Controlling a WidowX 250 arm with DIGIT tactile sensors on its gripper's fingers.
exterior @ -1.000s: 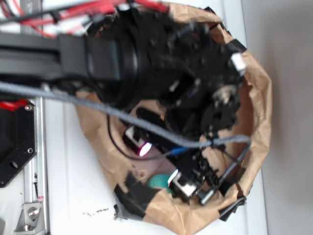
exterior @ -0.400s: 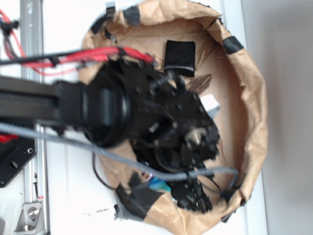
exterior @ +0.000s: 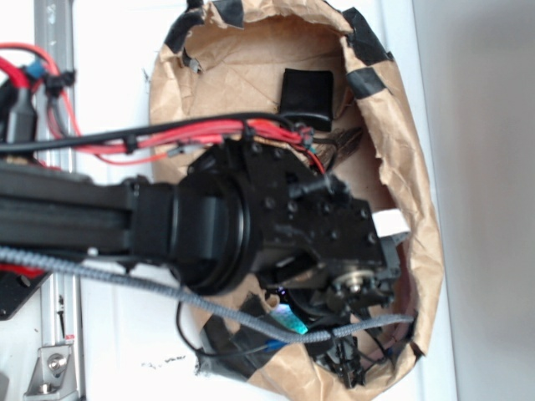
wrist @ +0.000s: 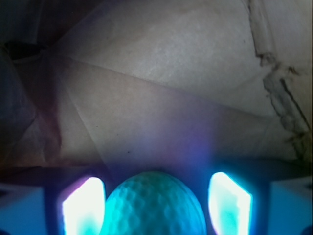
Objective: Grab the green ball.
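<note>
Wrist view shows the green ball (wrist: 152,205) sitting between the two fingers (wrist: 83,205) of the pincer (wrist: 155,208), which stand apart, so closing comes next.

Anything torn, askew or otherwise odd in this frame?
The brown paper liner forming the bin is crumpled, with a ragged, torn rim patched with black tape. The green ball itself sits squarely between the lit fingers, undamaged.

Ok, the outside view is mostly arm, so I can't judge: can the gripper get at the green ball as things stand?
Probably yes: in the wrist view the green ball already sits between the gripper fingers, nothing between them.
</note>
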